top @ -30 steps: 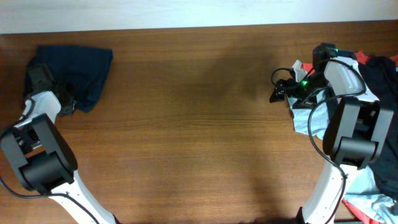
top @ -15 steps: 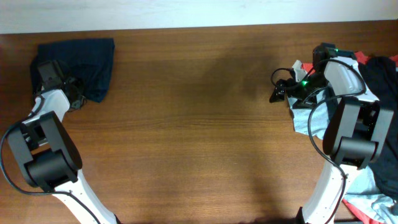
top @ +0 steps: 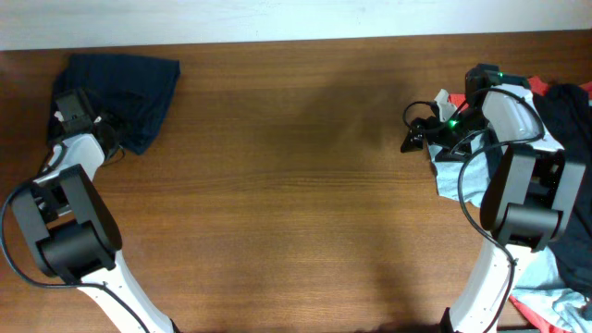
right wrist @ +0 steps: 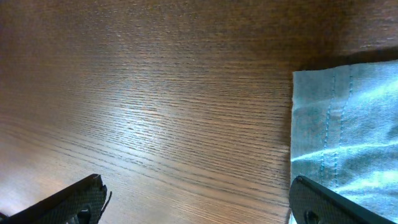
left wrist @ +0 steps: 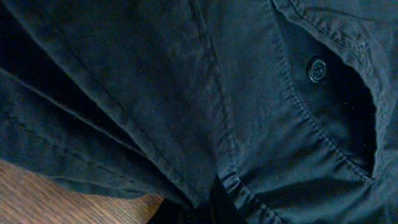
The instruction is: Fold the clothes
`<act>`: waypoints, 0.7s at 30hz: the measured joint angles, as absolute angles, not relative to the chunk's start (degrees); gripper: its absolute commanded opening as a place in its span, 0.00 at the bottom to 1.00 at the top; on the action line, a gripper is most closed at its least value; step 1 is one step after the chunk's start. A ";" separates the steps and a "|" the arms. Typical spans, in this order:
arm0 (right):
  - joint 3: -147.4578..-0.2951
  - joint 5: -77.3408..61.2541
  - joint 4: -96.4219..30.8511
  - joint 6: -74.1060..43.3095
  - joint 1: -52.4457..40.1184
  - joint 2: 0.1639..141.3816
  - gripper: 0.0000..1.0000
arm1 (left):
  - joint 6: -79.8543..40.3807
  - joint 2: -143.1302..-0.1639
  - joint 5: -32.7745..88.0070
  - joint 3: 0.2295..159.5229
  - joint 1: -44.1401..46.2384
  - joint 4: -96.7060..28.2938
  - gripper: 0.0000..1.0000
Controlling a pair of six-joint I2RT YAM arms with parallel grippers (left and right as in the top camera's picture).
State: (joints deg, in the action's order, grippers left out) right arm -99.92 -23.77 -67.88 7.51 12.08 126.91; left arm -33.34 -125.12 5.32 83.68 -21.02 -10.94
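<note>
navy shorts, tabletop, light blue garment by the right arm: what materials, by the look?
Navy shorts: woven cloth, likely cotton, matte; visible weave, topstitched seams, sewn button.
Tabletop: wood or wood-look laminate, slight sheen; grain lines, soft glare.
Light blue garment: probably knit jersey; double-stitched hem.

The shorts [top: 129,83] are plain dark navy blue, with stitches of the same blue. Their little button [left wrist: 317,69] is dark too. The counter [top: 296,203] is brown wood with thin wavy lines. The T-shirt [right wrist: 348,137] is light blue. Another cloth [top: 546,88] is red. The arms [top: 486,277] are white and black. The right tool [right wrist: 196,200] has black fingers [right wrist: 71,200]. A small light [top: 453,123] glows green.
</note>
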 measured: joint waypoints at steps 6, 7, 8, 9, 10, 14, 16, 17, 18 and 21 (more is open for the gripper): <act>-99.92 -23.77 -67.88 7.51 12.08 126.91 0.99 | -33.41 -125.27 5.34 83.68 -21.02 -10.31 0.01; -99.92 -23.77 -67.88 7.51 12.08 126.91 0.99 | -33.41 -125.29 5.34 83.68 -21.02 -10.00 0.01; -99.92 -23.77 -67.88 7.51 12.08 126.91 0.99 | -33.41 -125.36 5.37 83.68 -21.02 -9.85 0.00; -99.92 -23.77 -67.88 7.51 12.08 126.91 0.99 | -33.41 -125.38 5.37 83.68 -21.02 -9.80 0.01; -99.92 -23.77 -67.88 7.51 12.08 126.91 0.99 | -33.41 -125.38 5.37 83.68 -21.02 -9.80 0.00; -99.92 -23.77 -67.88 7.49 12.08 126.91 0.99 | -33.41 -125.38 5.37 83.68 -21.02 -9.80 0.01; -99.92 -23.77 -67.88 7.53 12.08 126.91 0.99 | -33.41 -125.38 5.37 83.68 -21.02 -9.82 0.01; -99.92 -23.77 -67.88 7.49 12.08 126.91 0.99 | -33.41 -125.38 5.37 83.68 -20.99 -9.80 0.01; -99.92 -23.77 -67.88 7.49 12.08 126.91 0.99 | -33.41 -125.38 5.34 83.68 -20.99 -9.82 0.01; -99.92 -23.77 -67.88 7.51 12.08 126.91 0.99 | -33.41 -125.38 5.32 83.68 -20.91 -9.82 0.00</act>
State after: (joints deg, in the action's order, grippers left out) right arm -99.92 -23.77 -67.88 7.51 12.08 126.91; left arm -33.41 -125.38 5.32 83.68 -20.91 -9.82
